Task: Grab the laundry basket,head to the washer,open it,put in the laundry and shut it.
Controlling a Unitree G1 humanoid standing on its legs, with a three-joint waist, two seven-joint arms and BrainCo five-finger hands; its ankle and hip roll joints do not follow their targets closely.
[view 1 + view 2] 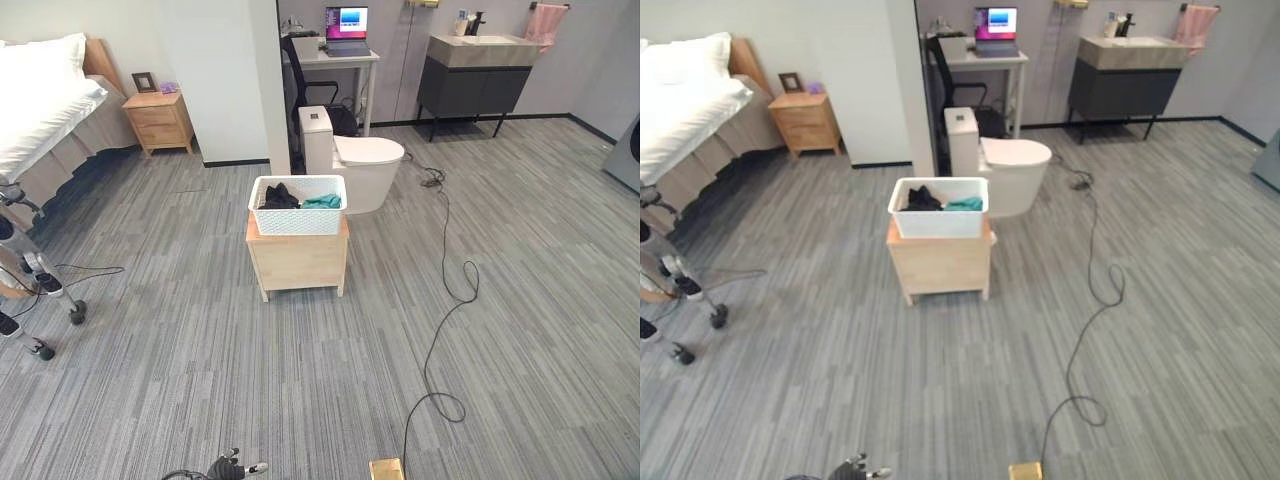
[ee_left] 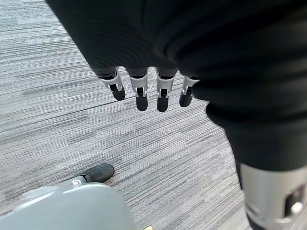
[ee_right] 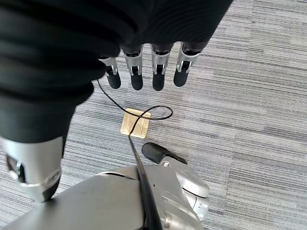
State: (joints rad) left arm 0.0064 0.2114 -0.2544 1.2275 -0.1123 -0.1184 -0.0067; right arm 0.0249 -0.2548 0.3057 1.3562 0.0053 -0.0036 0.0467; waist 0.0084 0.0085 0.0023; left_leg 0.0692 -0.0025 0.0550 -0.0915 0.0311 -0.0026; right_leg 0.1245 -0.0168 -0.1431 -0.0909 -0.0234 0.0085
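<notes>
From the head camera I look across a grey striped carpet floor [image 1: 200, 380] that runs through the whole room. On my far left is a bed [image 1: 40, 110] with white bedding, and next to it against the wall a wooden nightstand [image 1: 158, 122] carrying a small picture frame [image 1: 144, 82]. A white partition wall [image 1: 220, 70] splits the room. Behind it I see a white desk [image 1: 335, 60] with an open laptop [image 1: 346, 30] and a dark office chair [image 1: 310, 95] tucked at it. Further right a dark vanity cabinet with a sink [image 1: 478, 75] stands against the back wall, with a pink towel [image 1: 544, 22] hanging beside it. A white toilet [image 1: 355, 160] sits just in front of the desk.

Straight ahead of me, well apart from both arms, the white laundry basket [image 1: 297, 205] rests on top of a low wooden cabinet [image 1: 297, 260], just in front of the toilet. Inside the basket lie dark clothes [image 1: 280, 196] and a teal garment [image 1: 322, 201].

A brass floor socket [image 1: 386, 469] is set into the carpet near my feet.

My left hand [image 2: 139, 88] hangs over bare carpet, fingers straight and relaxed, holding nothing. My right hand [image 3: 144, 72] hangs the same way above the floor socket, fingers extended and empty.
</notes>
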